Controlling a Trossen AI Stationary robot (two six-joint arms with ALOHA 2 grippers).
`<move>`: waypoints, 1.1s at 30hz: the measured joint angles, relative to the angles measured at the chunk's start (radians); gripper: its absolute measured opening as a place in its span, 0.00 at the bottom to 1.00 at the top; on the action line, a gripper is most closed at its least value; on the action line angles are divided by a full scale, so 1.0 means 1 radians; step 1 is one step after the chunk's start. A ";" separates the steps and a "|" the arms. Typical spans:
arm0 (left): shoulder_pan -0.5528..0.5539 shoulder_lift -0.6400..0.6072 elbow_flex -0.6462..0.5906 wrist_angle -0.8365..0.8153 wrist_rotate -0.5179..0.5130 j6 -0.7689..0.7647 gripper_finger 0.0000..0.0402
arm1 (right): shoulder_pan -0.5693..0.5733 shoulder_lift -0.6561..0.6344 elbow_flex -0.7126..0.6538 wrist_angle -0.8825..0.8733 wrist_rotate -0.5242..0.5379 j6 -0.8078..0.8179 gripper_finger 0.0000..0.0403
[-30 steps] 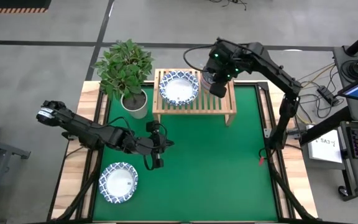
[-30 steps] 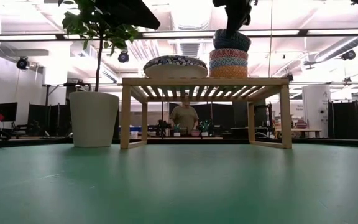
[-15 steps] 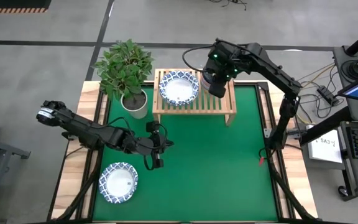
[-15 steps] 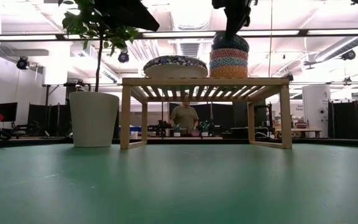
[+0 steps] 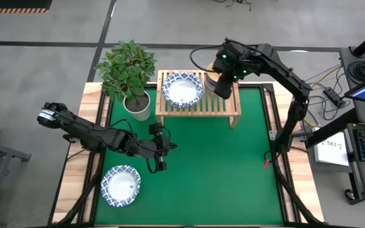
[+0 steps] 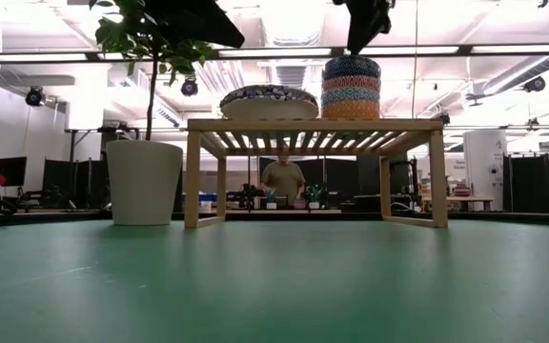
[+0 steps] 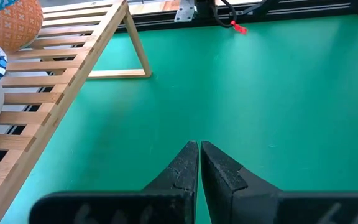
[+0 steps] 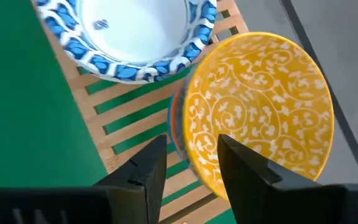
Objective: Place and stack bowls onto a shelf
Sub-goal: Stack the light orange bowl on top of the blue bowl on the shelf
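Green matting covers the surface, with the shelf along its far edge beside a potted plant. We see the right end effector above the shelf's right end, its fingers now apart where a second ago they pinched the yellow bowl. That bowl has dropped onto the stack of small bowls and sits level there, so we judge this placement finished. A wide white bowl lies on the shelf's left part. Another patterned white bowl waits at the near left. The left end effector, fingers together and holding nothing, hovers mid-surface, unchanged.
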 joint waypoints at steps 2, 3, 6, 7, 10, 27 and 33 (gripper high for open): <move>0.000 0.000 0.000 0.000 0.000 0.000 0.00 | 0.011 -0.014 0.000 0.016 0.000 0.000 0.32; 0.000 0.000 0.000 0.000 0.000 0.000 0.00 | 0.016 -0.022 0.000 0.037 -0.001 0.000 0.31; 0.000 0.000 0.000 0.000 0.000 0.000 0.00 | 0.025 -0.040 0.000 0.106 -0.001 -0.006 0.24; 0.000 0.000 0.000 0.000 0.000 -0.001 0.00 | 0.026 -0.043 0.000 0.126 -0.001 -0.009 0.21; 0.000 0.000 0.000 0.000 0.000 -0.006 0.00 | 0.026 -0.044 -0.012 0.159 -0.001 -0.013 0.11; 0.000 0.000 -0.006 0.000 0.000 -0.015 0.00 | 0.026 -0.041 -0.213 0.285 0.000 -0.042 0.03; 0.000 0.000 -0.006 0.000 0.000 -0.018 0.00 | 0.025 -0.045 -0.214 0.302 0.002 -0.043 0.03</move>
